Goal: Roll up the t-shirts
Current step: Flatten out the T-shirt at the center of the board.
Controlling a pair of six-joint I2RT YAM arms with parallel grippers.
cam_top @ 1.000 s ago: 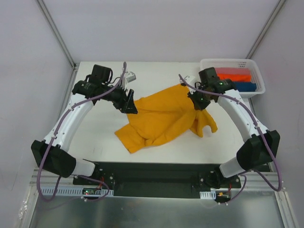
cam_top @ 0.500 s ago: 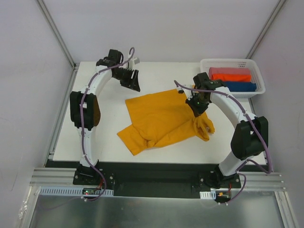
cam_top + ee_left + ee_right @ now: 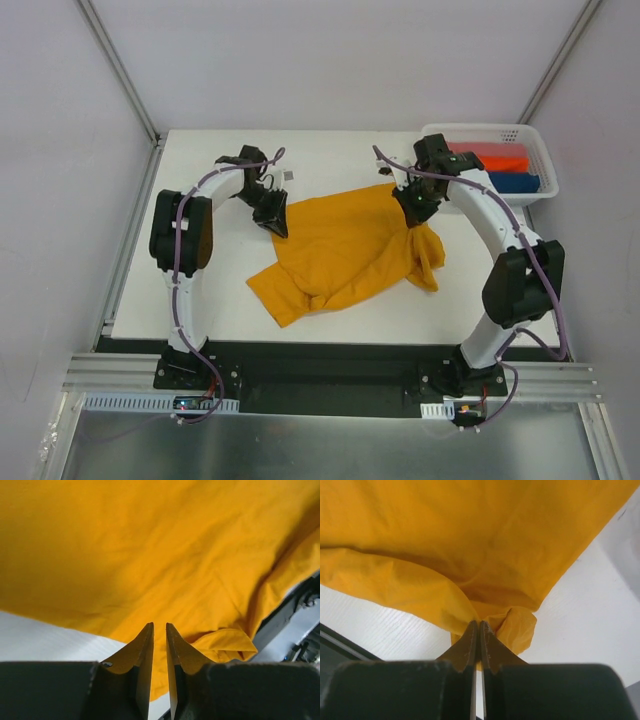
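A mustard-orange t-shirt (image 3: pixel 340 250) lies crumpled across the middle of the white table. My right gripper (image 3: pixel 412 208) is shut on a bunched fold at the shirt's right edge; the right wrist view shows cloth (image 3: pixel 470 530) pinched at the gripper's tips (image 3: pixel 479 622). My left gripper (image 3: pixel 275 222) sits at the shirt's upper left edge. In the left wrist view its tips (image 3: pixel 159 625) stand over the cloth (image 3: pixel 150 540) with only a narrow slit between the jaws and nothing in it. Red-orange (image 3: pixel 495 158), pinkish (image 3: pixel 480 147) and dark blue (image 3: pixel 515 182) shirts lie folded in the basket.
A white mesh basket (image 3: pixel 485 128) stands at the table's back right corner, just behind the right arm. Bare white tabletop (image 3: pixel 200 290) shows to the left of the shirt and along the back. A black base rail (image 3: pixel 320 365) runs along the near edge.
My left gripper swung out to the back of the table, then returned to the shirt's upper left edge. My right gripper barely moved at the shirt's right edge, keeping its hold.
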